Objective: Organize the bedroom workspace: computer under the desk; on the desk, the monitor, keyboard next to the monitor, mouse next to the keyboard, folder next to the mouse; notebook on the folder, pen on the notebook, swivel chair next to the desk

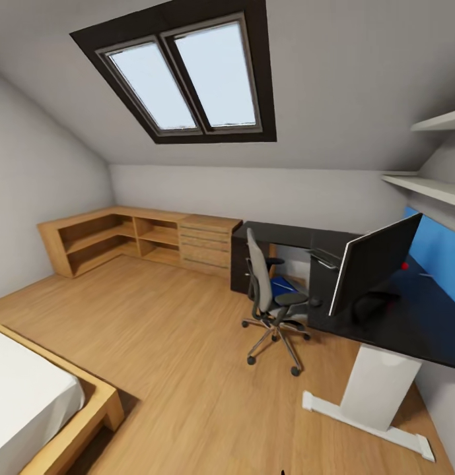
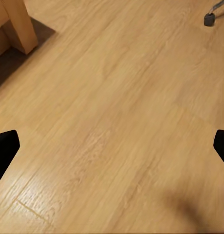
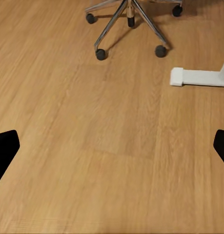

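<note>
At the left stands a white bed with a wooden frame [image 1: 88,409], and further back a light wooden shelf cabinet [image 1: 141,241]. The grey-backed swivel chair with chrome wheeled base [image 1: 270,303] stands at the front edge of the long black desk with white legs [image 1: 379,389]; a bright blue flat folder [image 1: 280,285] lies on its seat. The wide black monitor [image 1: 372,264] stands on the desk. Both the left gripper [image 2: 112,146] and the right gripper [image 3: 112,146] are spread wide over bare wooden floor [image 3: 92,146]. No writing can be read.

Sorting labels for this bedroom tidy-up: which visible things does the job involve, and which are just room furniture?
Job:
swivel chair
folder, blue, on the chair seat
monitor
desk
mouse, apparently, at the desk edge

Just there:
wooden shelf unit
bed
skylight
wall shelves
</note>
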Controlling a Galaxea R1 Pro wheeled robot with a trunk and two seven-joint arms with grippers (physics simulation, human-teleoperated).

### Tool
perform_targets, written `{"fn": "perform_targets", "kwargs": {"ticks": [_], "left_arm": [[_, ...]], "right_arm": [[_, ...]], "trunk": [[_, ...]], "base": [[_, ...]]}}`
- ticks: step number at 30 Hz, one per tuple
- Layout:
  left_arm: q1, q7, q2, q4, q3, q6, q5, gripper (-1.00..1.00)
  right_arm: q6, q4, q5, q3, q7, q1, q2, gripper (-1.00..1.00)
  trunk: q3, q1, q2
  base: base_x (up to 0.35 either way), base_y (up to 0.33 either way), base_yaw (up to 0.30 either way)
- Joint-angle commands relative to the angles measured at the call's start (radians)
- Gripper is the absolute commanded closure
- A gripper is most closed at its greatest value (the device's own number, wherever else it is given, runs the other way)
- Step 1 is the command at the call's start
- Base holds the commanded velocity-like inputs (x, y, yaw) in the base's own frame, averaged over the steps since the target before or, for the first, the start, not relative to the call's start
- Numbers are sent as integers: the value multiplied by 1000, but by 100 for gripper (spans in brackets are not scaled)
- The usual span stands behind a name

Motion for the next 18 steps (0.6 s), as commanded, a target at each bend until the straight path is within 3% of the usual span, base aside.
{"fn": "perform_targets", "kwargs": {"ticks": [1,12,18], "left_arm": [[-1,-2,0,3,-4,-3,10,-100],[-1,0,-11,19,-5,-12,8,-100],[-1,3,-10,19,-4,-13,11,-100]], "right_arm": [[-3,1,1,-7,3,-1,1,-100],[-4,1,7,-3,4,-1,1,-100],[-6,1,10,-1,5,-1,0,-100]], "trunk": [[-2,1,-1],[-2,1,-1],[-2,1,-1]], "base": [[319,20,-49],[326,3,-7],[301,145,-113]]}}
